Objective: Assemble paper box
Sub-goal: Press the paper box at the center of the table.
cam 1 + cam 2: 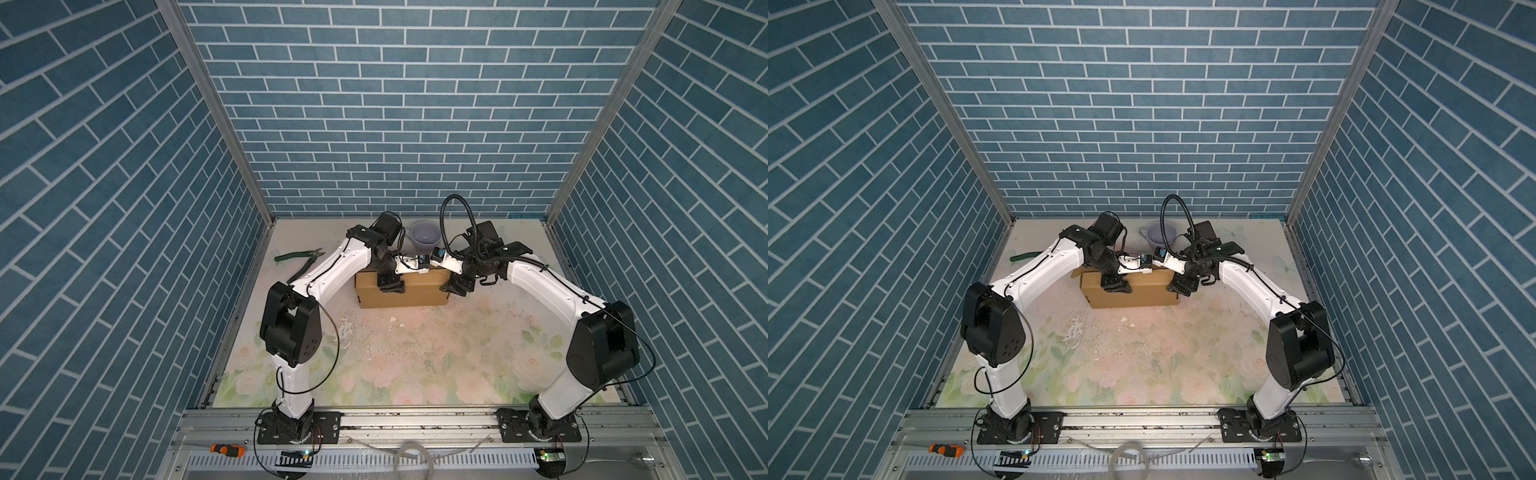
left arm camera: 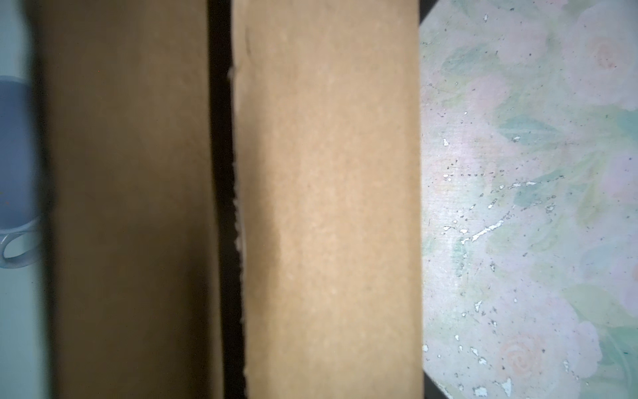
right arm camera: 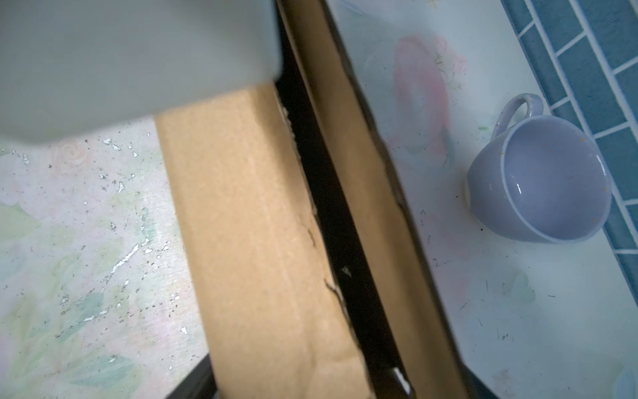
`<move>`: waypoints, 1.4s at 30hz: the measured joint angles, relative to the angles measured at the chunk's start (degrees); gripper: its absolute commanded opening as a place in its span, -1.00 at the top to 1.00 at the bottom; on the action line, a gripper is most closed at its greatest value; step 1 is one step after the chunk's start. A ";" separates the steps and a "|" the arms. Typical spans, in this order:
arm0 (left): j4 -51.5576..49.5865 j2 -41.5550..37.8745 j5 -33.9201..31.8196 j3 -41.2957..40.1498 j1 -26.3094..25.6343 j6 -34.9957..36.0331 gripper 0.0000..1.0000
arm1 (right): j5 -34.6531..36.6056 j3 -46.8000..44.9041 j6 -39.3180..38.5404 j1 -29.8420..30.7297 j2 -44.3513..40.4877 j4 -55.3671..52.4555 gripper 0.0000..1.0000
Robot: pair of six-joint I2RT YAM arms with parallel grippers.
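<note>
The paper box (image 1: pixel 401 293) is a brown cardboard box standing at the back middle of the table, also seen in a top view (image 1: pixel 1133 293). My left gripper (image 1: pixel 390 286) points down onto the left half of its top. My right gripper (image 1: pixel 456 287) points down at its right end. In the right wrist view the box's front wall (image 3: pixel 248 241) lies beside the dark gap. The left wrist view shows the front wall (image 2: pixel 328 207) and a dark gap, with the fingers almost hidden.
A lilac cup (image 1: pixel 426 235) stands behind the box by the back wall, also in the right wrist view (image 3: pixel 545 179). Green-handled pliers (image 1: pixel 299 262) lie at the back left. An orange screwdriver (image 1: pixel 226 449) rests on the front rail.
</note>
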 measured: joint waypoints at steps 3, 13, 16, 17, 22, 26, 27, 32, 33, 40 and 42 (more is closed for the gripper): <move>1.05 -0.98 -0.63 -1.40 0.17 -0.20 -0.49 | 0.07 0.11 -0.07 0.26 0.00 -0.72 -0.44; 1.29 -5.68 -2.71 -5.16 2.29 -1.03 -0.70 | 0.20 0.15 -0.81 1.11 0.02 -1.90 -0.23; 1.31 -6.67 -3.69 -6.38 2.75 -1.31 -0.71 | 0.15 0.61 -0.94 1.11 0.33 -2.19 -0.21; 1.42 -6.99 -4.04 -7.06 2.86 -1.46 -0.71 | 0.15 0.68 -1.09 1.11 0.37 -2.32 -0.21; 2.56 -9.97 -6.05 -11.78 5.86 -1.64 -0.66 | -0.04 1.05 -1.99 0.94 0.42 -3.26 -0.19; 4.31 -12.24 -8.41 -14.51 8.57 -1.57 -0.58 | -0.44 1.73 -2.03 0.39 0.44 -5.11 -0.19; 5.03 -12.76 -8.90 -15.19 8.83 -1.57 -0.55 | -0.48 1.92 -2.03 0.24 0.52 -5.46 -0.19; 6.95 -13.81 -9.44 -16.79 8.87 -0.98 -0.26 | -0.55 3.43 -1.86 -0.04 1.51 -6.62 -0.38; 6.95 -13.81 -9.49 -16.90 8.83 -0.66 -0.24 | -0.46 3.63 -1.68 -0.09 1.64 -6.49 -0.45; 7.21 -13.40 -8.52 -16.85 8.55 0.26 -0.13 | -0.94 3.65 1.70 -0.81 1.27 -5.55 -0.68; 6.82 -12.66 -7.96 -15.91 8.55 0.46 -0.13 | -1.20 3.65 3.26 -1.40 0.28 -5.55 -0.69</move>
